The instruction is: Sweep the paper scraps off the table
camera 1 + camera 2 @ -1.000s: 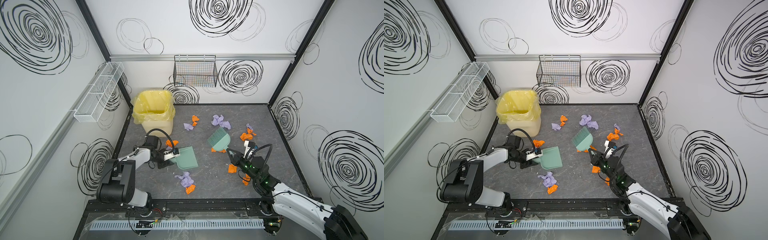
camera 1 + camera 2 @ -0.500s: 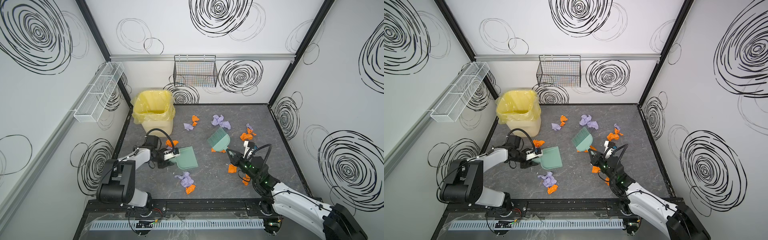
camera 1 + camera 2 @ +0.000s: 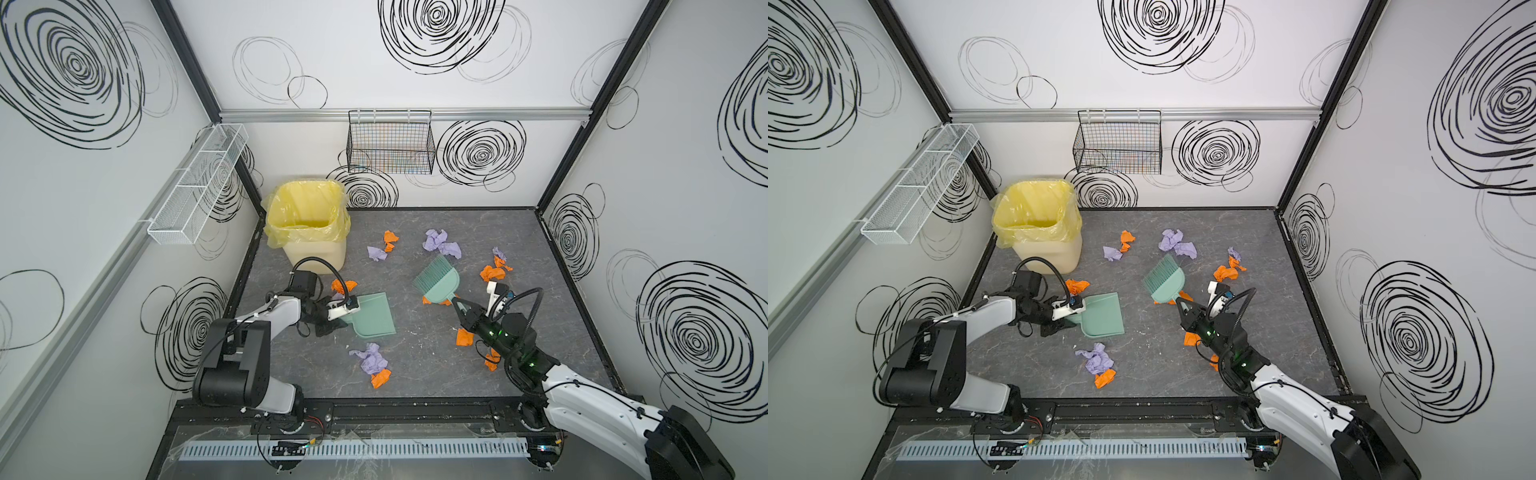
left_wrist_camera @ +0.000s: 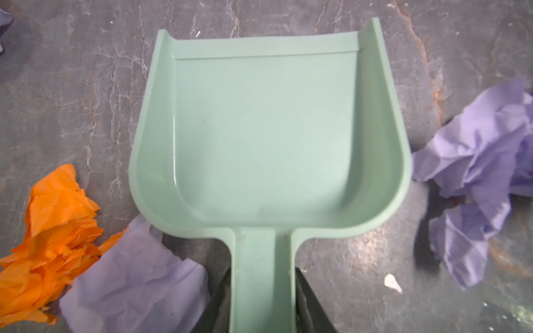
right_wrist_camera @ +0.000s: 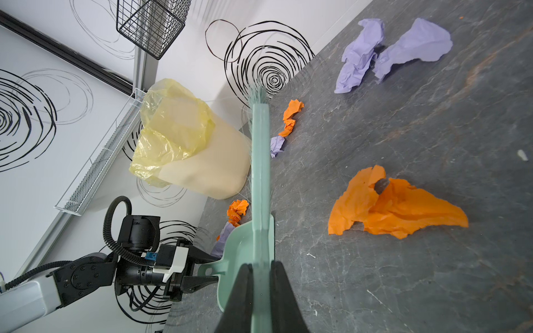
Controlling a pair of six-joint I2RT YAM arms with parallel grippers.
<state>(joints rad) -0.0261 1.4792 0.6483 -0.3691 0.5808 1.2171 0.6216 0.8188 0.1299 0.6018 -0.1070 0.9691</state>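
Orange and lilac paper scraps [image 3: 440, 243] lie scattered over the dark grey table [image 3: 415, 374]. One heap [image 3: 372, 361] sits near the front, and an orange scrap [image 3: 343, 286] lies behind the dustpan. The green dustpan [image 3: 374, 316] [image 4: 265, 129] lies flat and empty. My left gripper [image 3: 347, 321] [image 4: 264, 288] is shut on its handle, a finger against each side. My right gripper [image 3: 457, 302] [image 5: 261, 268] is shut on the handle of the green brush [image 3: 438, 280] [image 5: 261, 173]. The brush's bristles point toward the back wall. Both tools show in both top views.
A cream bin with a yellow liner [image 3: 307, 224] stands in the back left corner, just behind my left arm. A black wire basket [image 3: 390, 141] hangs on the back wall. A white wire shelf [image 3: 195, 187] hangs on the left wall. Walls enclose three sides.
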